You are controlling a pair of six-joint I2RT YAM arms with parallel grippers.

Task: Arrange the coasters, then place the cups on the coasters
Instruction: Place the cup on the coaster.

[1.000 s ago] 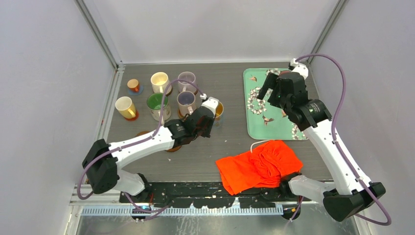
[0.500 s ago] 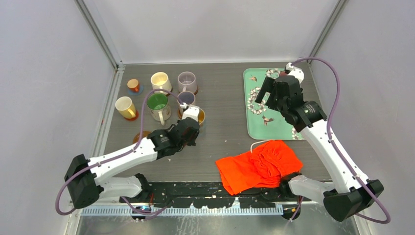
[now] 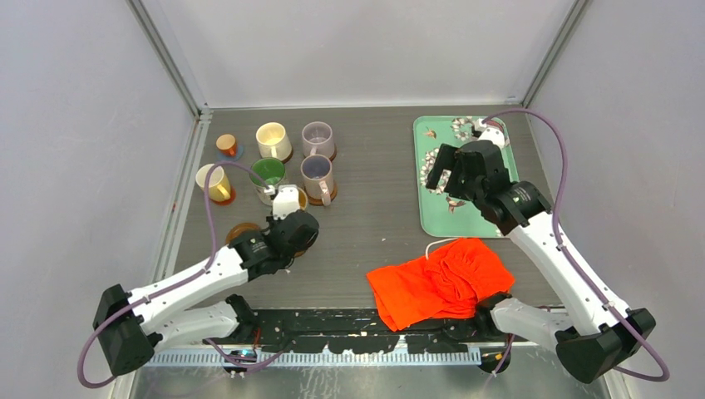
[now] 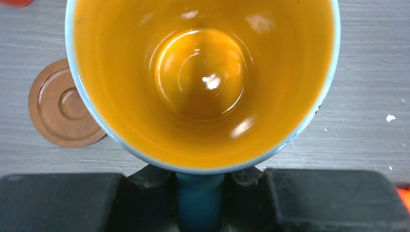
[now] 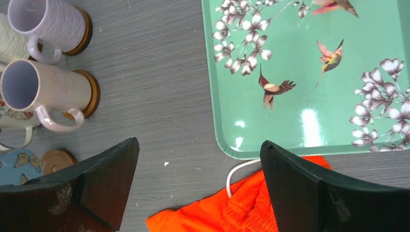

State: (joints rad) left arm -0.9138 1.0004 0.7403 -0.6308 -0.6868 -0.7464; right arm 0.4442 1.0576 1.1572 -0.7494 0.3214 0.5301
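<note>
Orange glaze lines the blue ceramic mug (image 4: 203, 82), whose blue handle is clamped between the left arm's black fingers (image 4: 140, 193). The mug is upright, well to the left of the rectangular teal floral tray (image 3: 434, 218). A bare round brown wooden coaster with concentric grooves (image 4: 60, 111) lies farther left of the tray, partly hidden by the mug's rim in the wrist view. A lilac ribbed mug (image 5: 48, 21) and a pale pink handled mug (image 5: 46, 89) stand on brown wooden coasters (image 5: 92, 94), left of the tray on the grey desk (image 3: 374, 150). The right arm's black fingers (image 5: 104, 181) are wide apart and hold nothing, above the tray's near left corner. A crumpled orange cloth (image 3: 441, 278) lies against the tray's near edge.
</note>
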